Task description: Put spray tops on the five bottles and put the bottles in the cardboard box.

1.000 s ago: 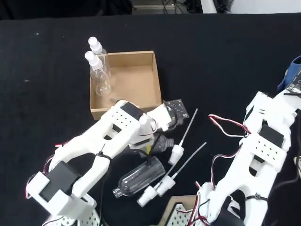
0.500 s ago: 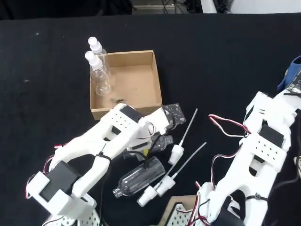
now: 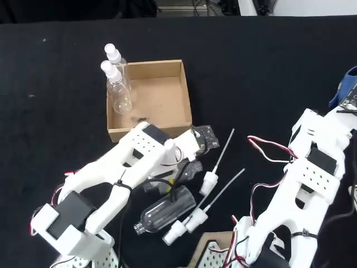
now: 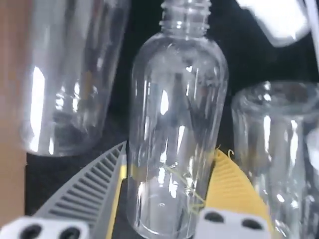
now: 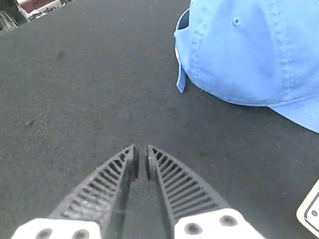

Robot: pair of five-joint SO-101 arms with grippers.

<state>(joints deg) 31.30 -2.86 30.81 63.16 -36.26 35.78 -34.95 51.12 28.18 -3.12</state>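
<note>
A clear bottle without a top (image 4: pixel 175 114) lies between the fingers of my left gripper (image 4: pixel 172 149), which is shut on its lower body. In the high view this bottle (image 3: pixel 187 170) sits just in front of the cardboard box (image 3: pixel 162 97), under the left arm (image 3: pixel 139 153). Another open bottle (image 3: pixel 167 209) lies nearer the front. Three loose spray tops (image 3: pixel 209 181) (image 3: pixel 196 218) (image 3: pixel 175 231) lie to its right. Two capped bottles (image 3: pixel 120 92) (image 3: pixel 114 56) stand at the box's left side. My right gripper (image 5: pixel 140 162) hangs shut over bare black table.
A blue cap (image 5: pixel 254 50) lies on the table just beyond my right gripper, seen at the far right edge (image 3: pixel 345 89) in the high view. The right arm (image 3: pixel 307 184) occupies the front right. Two more clear bottles (image 4: pixel 70 74) (image 4: pixel 271 139) flank the held one.
The left arm has drawn back slightly toward the front, and the bottle in its gripper has shifted with it, away from the box. The right arm has not moved.
</note>
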